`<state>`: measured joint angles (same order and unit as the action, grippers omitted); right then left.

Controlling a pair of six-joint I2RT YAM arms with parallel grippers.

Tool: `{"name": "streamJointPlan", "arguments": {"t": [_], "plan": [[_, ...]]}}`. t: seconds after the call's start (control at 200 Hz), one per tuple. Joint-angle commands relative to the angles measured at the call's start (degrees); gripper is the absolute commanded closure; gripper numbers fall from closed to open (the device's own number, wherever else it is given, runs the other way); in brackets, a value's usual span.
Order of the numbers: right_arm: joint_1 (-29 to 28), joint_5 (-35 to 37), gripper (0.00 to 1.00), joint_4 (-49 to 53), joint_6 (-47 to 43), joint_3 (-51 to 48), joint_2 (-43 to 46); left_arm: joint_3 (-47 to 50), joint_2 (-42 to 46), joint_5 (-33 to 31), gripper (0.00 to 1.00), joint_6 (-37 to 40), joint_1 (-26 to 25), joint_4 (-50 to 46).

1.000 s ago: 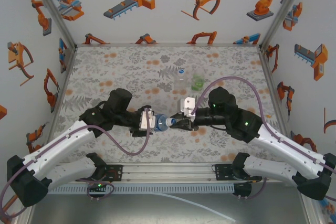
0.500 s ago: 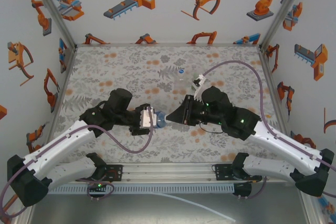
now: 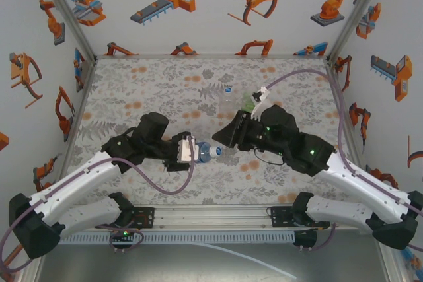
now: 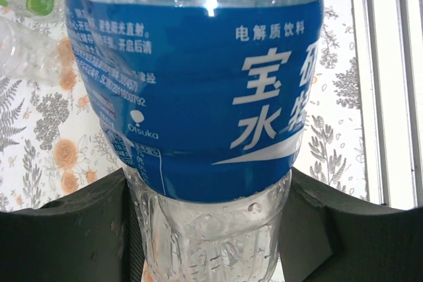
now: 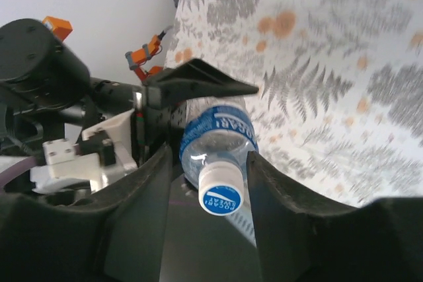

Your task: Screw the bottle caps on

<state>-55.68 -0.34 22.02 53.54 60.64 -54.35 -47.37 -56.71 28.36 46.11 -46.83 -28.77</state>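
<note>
left gripper (image 3: 197, 152): closed on the blue-label bottle (image 4: 198, 84), both dark fingers pressed against the clear lower body below the label
blue-label bottle: held sideways near mid-table, neck pointing at the right arm
cap (image 5: 221, 191): white with a blue printed top, sitting on the bottle's neck; cannot tell how tight
right gripper (image 5: 213, 163): jaws parted a bit wider than the cap, holding nothing; the cap is outside the fingers, a short way off from their tips
clear bottle (image 3: 228, 96): on the table (image 3: 152, 90), farther back, close to the right gripper
green-tinted bottle (image 3: 248, 102): just beside the clear bottle, close behind the right arm's wrist
</note>
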Motion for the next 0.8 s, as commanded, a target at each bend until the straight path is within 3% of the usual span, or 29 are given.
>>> {"name": "streamJointPlan", "arguments": {"t": [0.0, 0.18, 0.396, 0.796], "plan": [[-0.04, 0.42, 0.52, -3.41, -18.97, 2.42, 1.90, -3.00, 0.30, 3.07, 1.00, 1.84, -0.19, -2.62], [0.04, -18.03, 0.51, -8.86, -45.16, 2.54, 2.54, -4.04, 1.27, 6.09, 1.00, 1.28, -0.19, -4.06], [-0.09, -37.55, 0.51, -6.33, -71.86, 1.33, 3.31, -4.09, 2.71, 8.95, 1.00, -0.53, -0.19, -4.25], [-0.38, -40.15, 0.55, -5.19, -76.30, -1.22, 2.20, -4.37, 3.07, 10.90, 1.00, -1.61, -0.19, -4.20]]}}
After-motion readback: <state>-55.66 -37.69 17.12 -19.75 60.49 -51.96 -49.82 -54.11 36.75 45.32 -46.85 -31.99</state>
